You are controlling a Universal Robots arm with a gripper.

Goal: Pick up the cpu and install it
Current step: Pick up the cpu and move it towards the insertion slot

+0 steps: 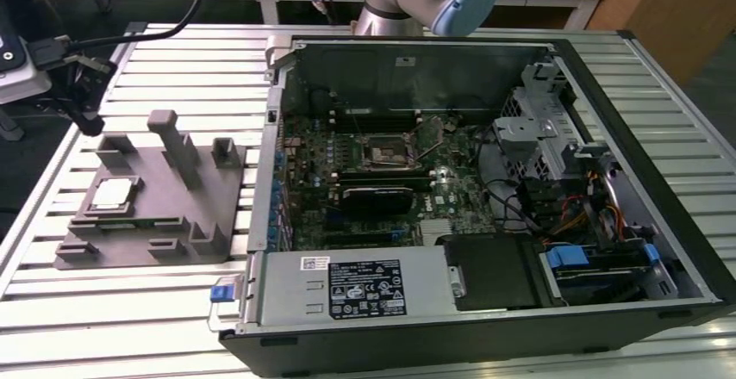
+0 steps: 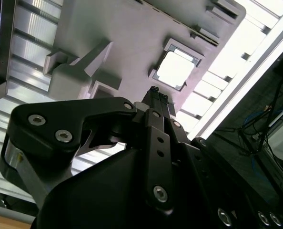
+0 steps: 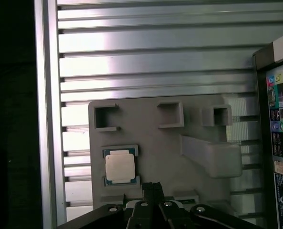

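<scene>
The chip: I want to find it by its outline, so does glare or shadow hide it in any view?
Second wrist view: glare washes the chip white, like the table slats beside it. First wrist view: evenly lit, it stands out against the grey fixture. Exterior view: pale, distinct, unshadowed.

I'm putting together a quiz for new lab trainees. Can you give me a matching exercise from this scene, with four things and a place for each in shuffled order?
1. cpu
2. grey fixture
3. motherboard socket
4. gripper

A. inside the open computer case
B. lying on the slatted table
C. seated in a recess of the fixture
D. close to the fixture, shut, holding nothing

Pairs: 1-C, 2-B, 3-A, 4-D
</scene>
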